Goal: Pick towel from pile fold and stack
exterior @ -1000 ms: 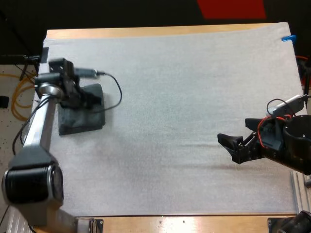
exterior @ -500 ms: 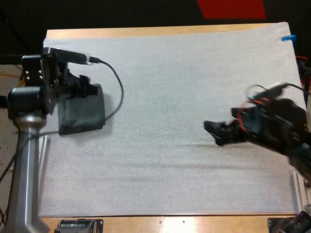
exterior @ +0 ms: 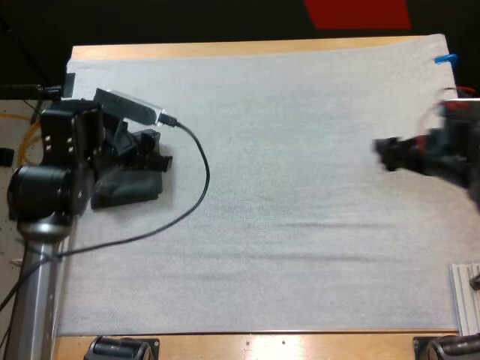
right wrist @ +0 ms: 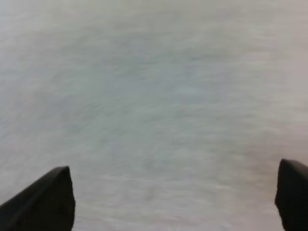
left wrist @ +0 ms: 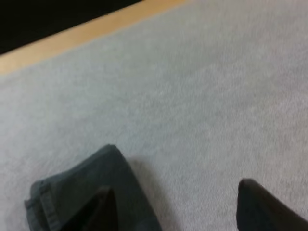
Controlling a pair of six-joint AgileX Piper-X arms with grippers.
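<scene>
Towel [exterior: 129, 189]: soft, light, limp | grip: pinch folded edge near corner | left fingers [left wrist: 260, 207]: released, high above towel | right fingers [right wrist: 48, 199]: released

The mat [exterior: 300, 247] covers most of the counter [exterior: 225, 49]. The towel [exterior: 129, 187] lies on the mat near its left edge, about midway front to back. The left claw [exterior: 156, 152] hangs over the towel's far right corner. The right claw [exterior: 384, 154] is over bare mat at the right, well apart.
</scene>
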